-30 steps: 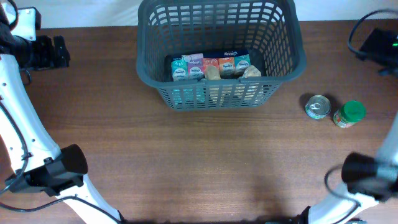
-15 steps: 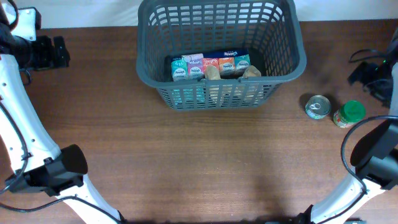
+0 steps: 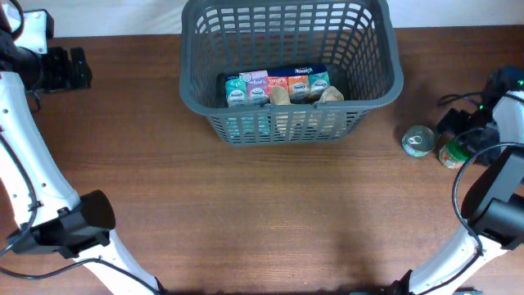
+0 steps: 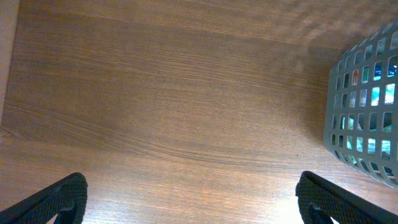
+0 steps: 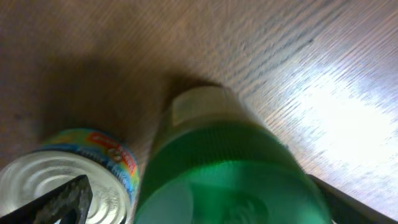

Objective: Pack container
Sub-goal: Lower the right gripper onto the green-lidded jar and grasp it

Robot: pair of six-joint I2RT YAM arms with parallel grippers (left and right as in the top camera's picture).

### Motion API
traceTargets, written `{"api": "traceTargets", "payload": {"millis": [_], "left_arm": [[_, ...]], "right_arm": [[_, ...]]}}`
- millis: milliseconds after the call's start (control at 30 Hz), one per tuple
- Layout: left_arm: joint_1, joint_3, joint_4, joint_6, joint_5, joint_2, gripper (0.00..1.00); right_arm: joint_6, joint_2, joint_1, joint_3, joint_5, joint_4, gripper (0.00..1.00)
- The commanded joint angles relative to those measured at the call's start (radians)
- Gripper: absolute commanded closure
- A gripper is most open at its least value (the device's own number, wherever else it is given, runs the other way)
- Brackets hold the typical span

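The dark grey basket stands at the far middle of the table, with a row of small colourful cartons inside; the left gripper hangs spread wide and empty, left of it; the right gripper, fingers parted, straddles the green-lidded jar just beside the tin can, not closed on it.

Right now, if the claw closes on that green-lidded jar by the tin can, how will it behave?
The green-lidded round jar stands upright, so a high push might tip it. Once toppled it would likely roll, perhaps into the silver tin can alongside.
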Motion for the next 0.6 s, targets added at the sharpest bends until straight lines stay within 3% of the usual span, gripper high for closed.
{"api": "traceTargets", "payload": {"millis": [0,567], "left_arm": [[0.004,-0.005,0.0,-0.01,0.014,0.009,0.01],[0.004,-0.005,0.0,-0.01,0.014,0.009,0.01]], "right_arm": [[0.028,-0.012,-0.005,-0.056,-0.001,0.043,0.01],[-0.06,-0.014,-0.038,-0.085,-0.168,0.13,0.01]]}}
